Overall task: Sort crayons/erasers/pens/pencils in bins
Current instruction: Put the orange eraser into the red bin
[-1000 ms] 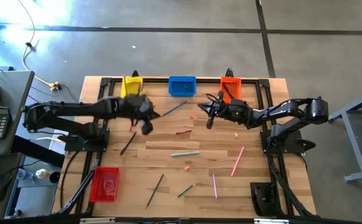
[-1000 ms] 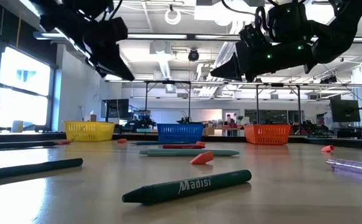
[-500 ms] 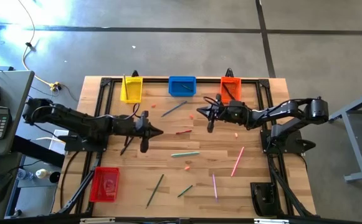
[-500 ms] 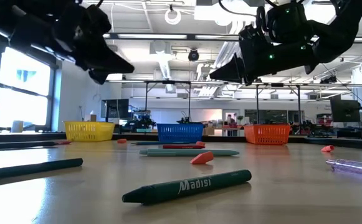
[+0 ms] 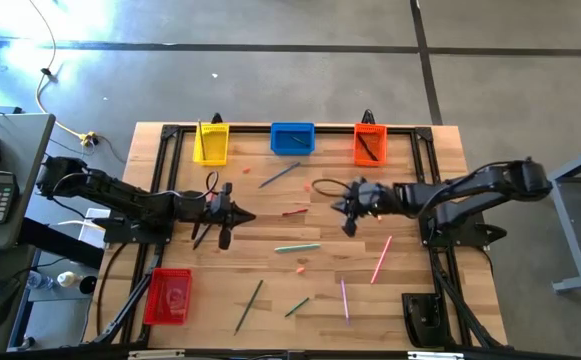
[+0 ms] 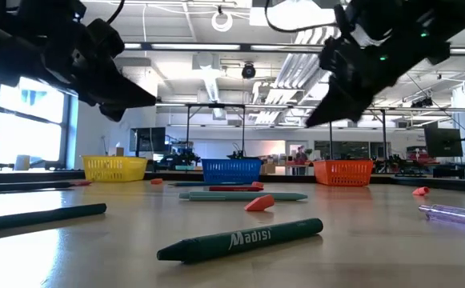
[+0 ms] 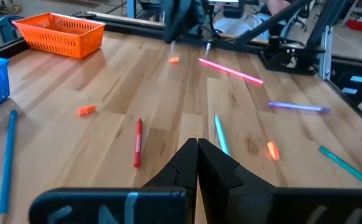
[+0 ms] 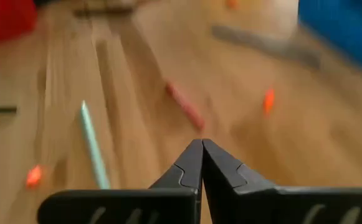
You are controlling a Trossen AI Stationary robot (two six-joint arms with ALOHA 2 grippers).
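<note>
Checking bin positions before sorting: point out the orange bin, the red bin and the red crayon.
orange bin [image 5: 369, 146]: high view, on its open inside.
red bin [image 5: 168, 297]: high view, middle of its floor.
red crayon [image 7: 138, 142]: left wrist view, midway along its shaft.

"Madisi" in pale letters along the dark green crayon [image 6: 240, 239] lying nearest the low camera

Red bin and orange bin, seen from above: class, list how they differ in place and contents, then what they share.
The red bin sits alone at the table's near left edge; the orange bin stands in the far row, right of the blue bin. The orange bin holds a dark stick; what the red bin holds cannot be made out. Both are small, rectangular, open-topped trays.
</note>
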